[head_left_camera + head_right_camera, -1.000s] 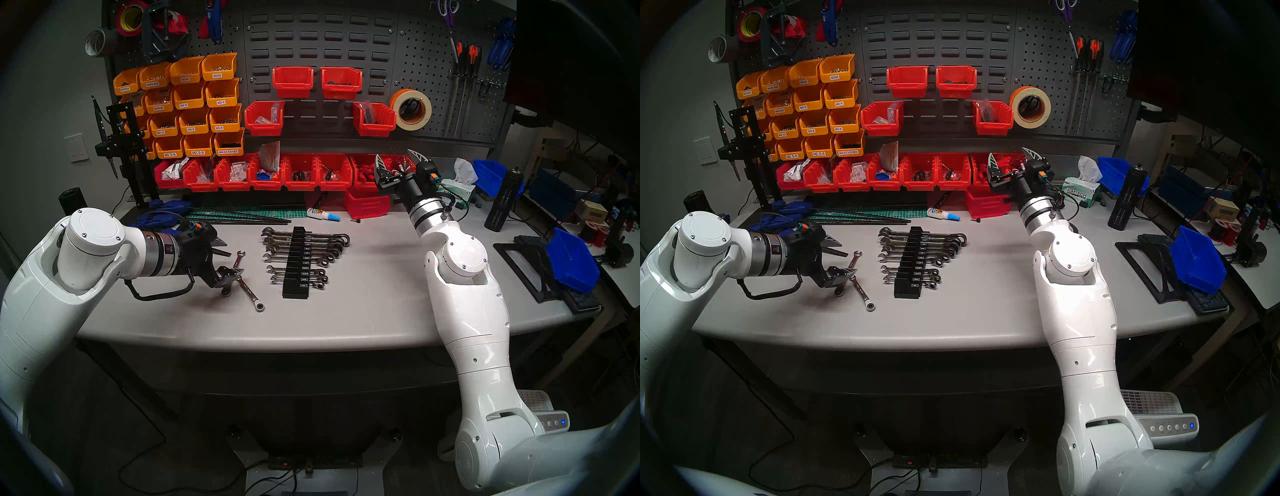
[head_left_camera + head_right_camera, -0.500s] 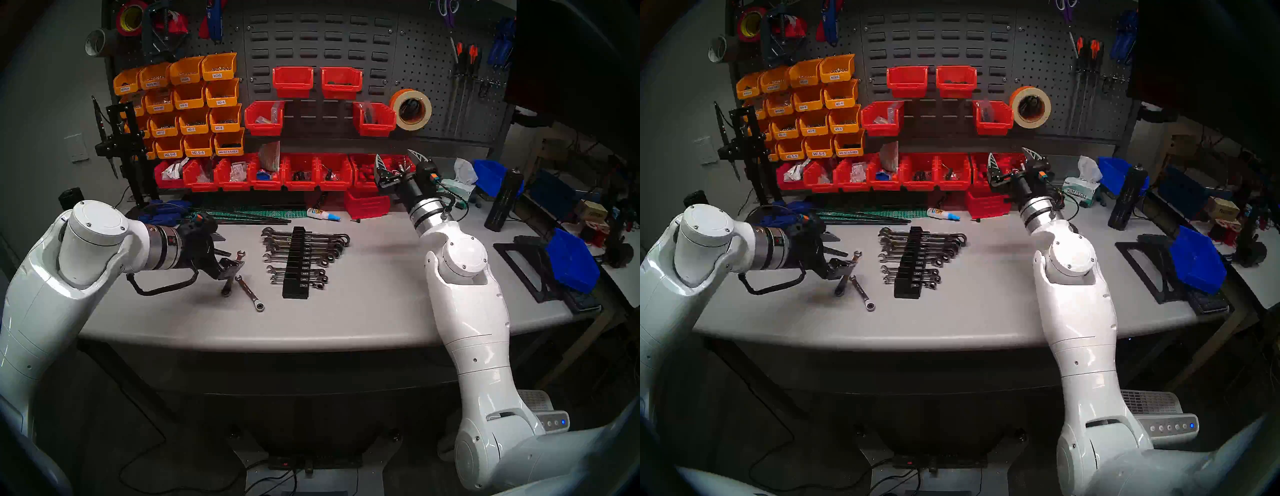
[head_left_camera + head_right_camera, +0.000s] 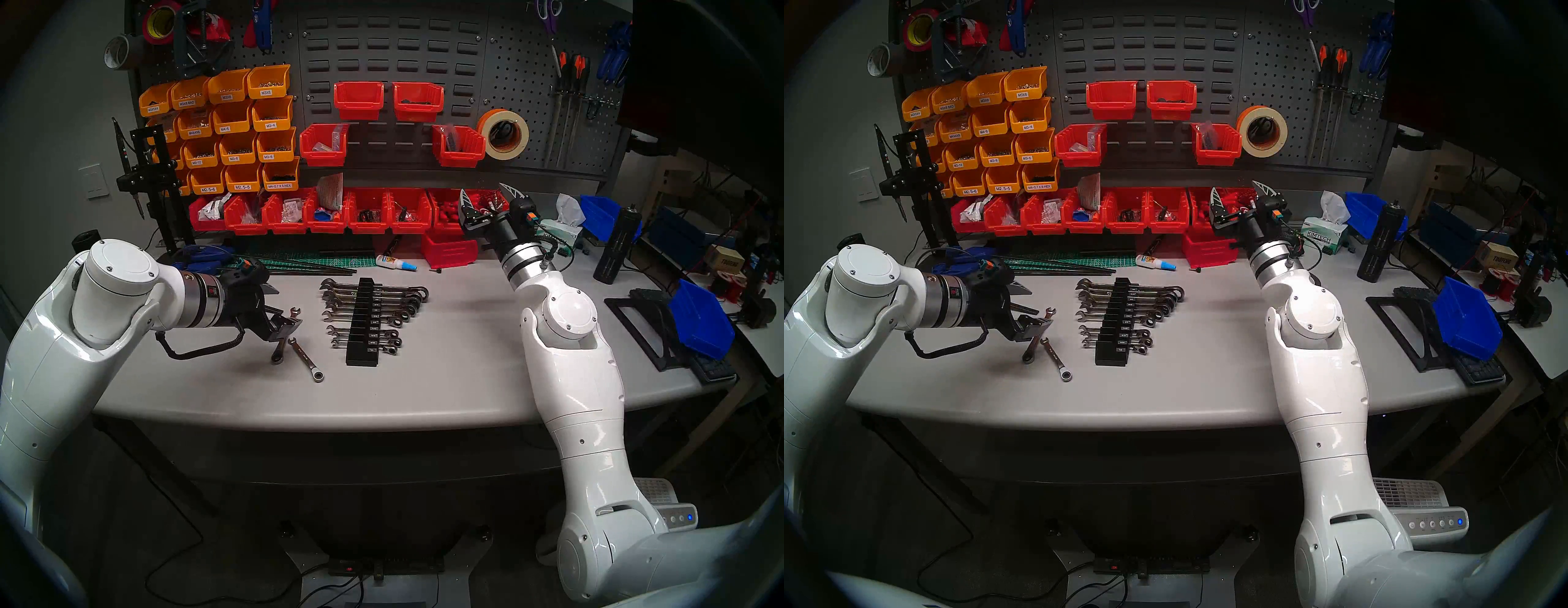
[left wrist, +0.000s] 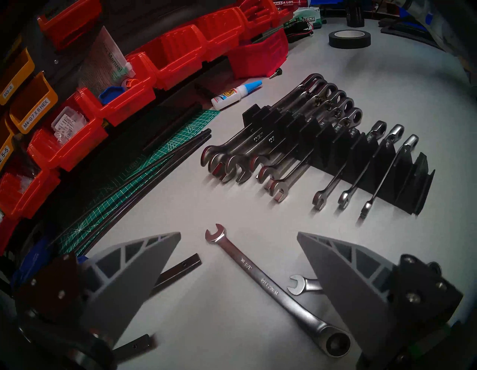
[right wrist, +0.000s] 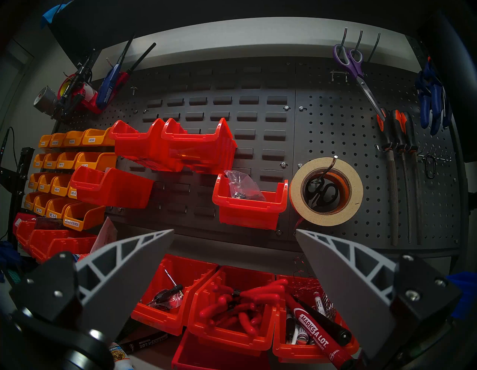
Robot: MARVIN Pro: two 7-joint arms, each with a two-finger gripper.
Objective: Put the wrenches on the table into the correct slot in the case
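Note:
Two chrome wrenches lie on the grey table (image 3: 445, 382), left of the black case (image 3: 362, 357). The longer wrench (image 3: 278, 351) (image 4: 260, 280) lies between the fingers of my left gripper (image 3: 289, 308) (image 4: 238, 233), which is open and hovers low over it; its middle is hidden in the head view. The shorter wrench (image 3: 306, 360) lies beside it; in the left wrist view only its open jaw (image 4: 296, 284) shows. The case (image 4: 418, 180) holds several wrenches with empty slots between. My right gripper (image 3: 486, 194) (image 5: 235, 231) is open and empty, raised at the back bins.
A glue bottle (image 3: 395, 263) and a green cutting mat (image 3: 335, 260) with black rods lie behind the case. Red bins (image 3: 369, 212) line the back. A black tape roll (image 4: 349, 38), a black cylinder (image 3: 615, 246) and a blue bin (image 3: 700, 318) stand to the right.
My left gripper has moved a little up and toward the back right over the longer wrench. Both wrenches and the right arm have stayed put.

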